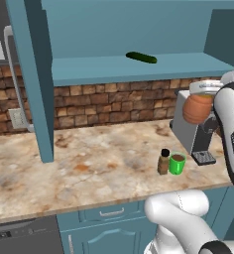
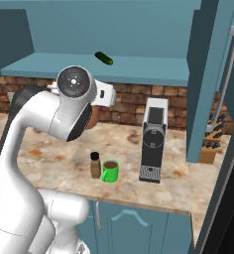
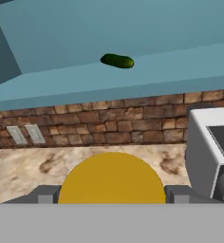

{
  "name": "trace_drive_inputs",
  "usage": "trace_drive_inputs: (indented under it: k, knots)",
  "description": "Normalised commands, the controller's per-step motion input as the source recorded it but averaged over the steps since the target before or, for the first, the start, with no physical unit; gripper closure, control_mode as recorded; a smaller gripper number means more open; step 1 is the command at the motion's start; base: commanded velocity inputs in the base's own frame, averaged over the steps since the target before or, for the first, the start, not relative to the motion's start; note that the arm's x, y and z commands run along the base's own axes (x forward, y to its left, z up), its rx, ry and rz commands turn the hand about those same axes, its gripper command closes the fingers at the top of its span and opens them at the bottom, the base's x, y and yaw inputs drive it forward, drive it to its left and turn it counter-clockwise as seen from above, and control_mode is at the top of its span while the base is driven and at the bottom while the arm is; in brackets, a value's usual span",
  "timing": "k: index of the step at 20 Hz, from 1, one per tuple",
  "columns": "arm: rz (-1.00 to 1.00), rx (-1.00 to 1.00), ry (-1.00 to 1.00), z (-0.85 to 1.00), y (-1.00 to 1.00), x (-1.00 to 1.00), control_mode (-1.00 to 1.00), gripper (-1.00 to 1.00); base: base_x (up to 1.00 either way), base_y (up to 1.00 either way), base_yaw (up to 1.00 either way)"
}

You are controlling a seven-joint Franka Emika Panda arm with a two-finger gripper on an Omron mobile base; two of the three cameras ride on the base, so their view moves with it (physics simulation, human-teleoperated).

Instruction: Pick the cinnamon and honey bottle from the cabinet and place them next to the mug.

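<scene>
Honey bottle (image 3: 112, 178) sits between jaws, pinched at both sides, aloft above counter (image 1: 89, 168).

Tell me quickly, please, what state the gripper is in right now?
Gripper: closed on the honey bottle, held in the air beside the coffee machine.

Marbled tan counter (image 1: 89, 168) along a brick wall – carrying 3 things near the front edge: cinnamon (image 1: 163, 161) touching or just beside green mug (image 1: 177, 163), grey coffee machine (image 1: 193, 134) just behind. Above, teal cabinet (image 1: 139, 69) shelf – bearing 1 dark green cucumber (image 1: 141, 57), lying flat.
</scene>
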Motion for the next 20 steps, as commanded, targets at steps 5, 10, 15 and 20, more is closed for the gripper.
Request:
trace_drive_inputs:
  k: [5,10,15,20]
  knots:
    - [0.01,-0.02,0.01,-0.40,-0.43,-0.53,-1.00,1.00,0.00,0.00,0.00]
    - [0.04,-0.13,0.14,-0.15,-0.21,-0.16,-1.00,1.00,0.00,0.00,0.00]
    - [0.01,-0.18,0.21,0.00,-0.01,-0.01,-1.00,1.00,0.00,0.00,0.00]
    - [0.00,-0.07,0.07,-0.43,-0.03,0.00,-1.00,1.00,0.00,0.00,0.00]
